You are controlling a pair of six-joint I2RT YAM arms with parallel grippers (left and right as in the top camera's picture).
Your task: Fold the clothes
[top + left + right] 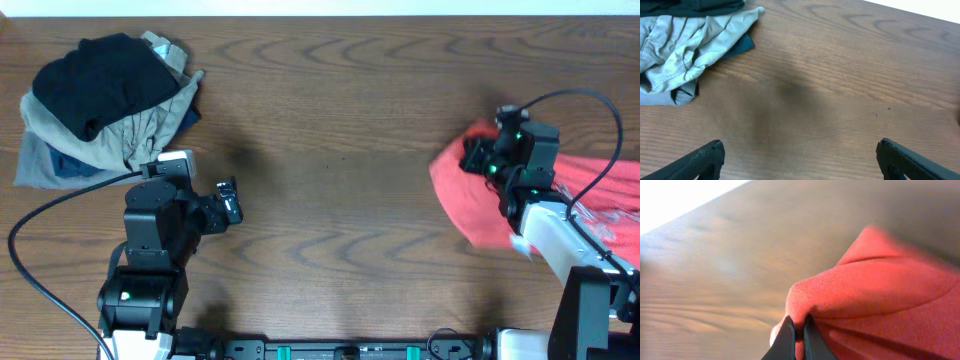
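Right wrist view has my right tool pinched shut on a fold of the red-orange T-shirt, bunched at 3 o'clock on the desk, left tool open and empty, and since it looks like soft, light, floppy cotton I'd grab hem or shoulder edges.

a wide bare stretch of the dark brown wooden table is lying open across the middle. the heaped pile of black, khaki, grey and blue clothes is blocking the far left corner, and the crumpled red-orange cotton t-shirt is crowding the right side.
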